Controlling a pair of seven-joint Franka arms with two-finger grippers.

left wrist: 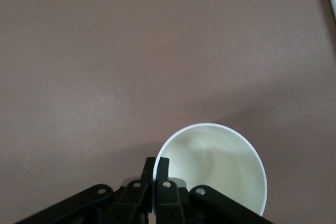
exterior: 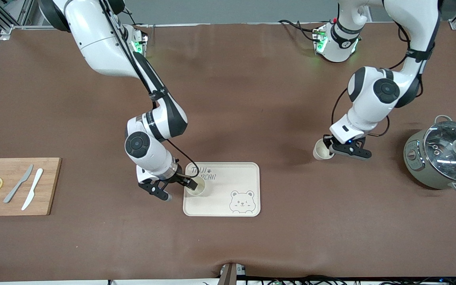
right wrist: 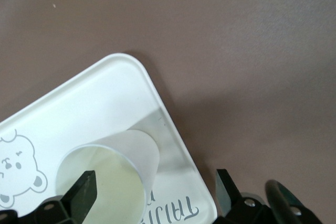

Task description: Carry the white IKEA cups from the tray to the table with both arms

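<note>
We're approx halfway: left gripper (exterior: 328, 149) pinches one cup's (exterior: 322, 150) rim over the worktop (exterior: 251, 99); right gripper (exterior: 178, 189), wide, straddles 2nd cup (exterior: 196, 186) on tray (exterior: 244, 174).

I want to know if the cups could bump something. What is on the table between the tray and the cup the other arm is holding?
Nothing. In the front view only bare brown table lies between the tray and the cup pinched by the left gripper.
</note>
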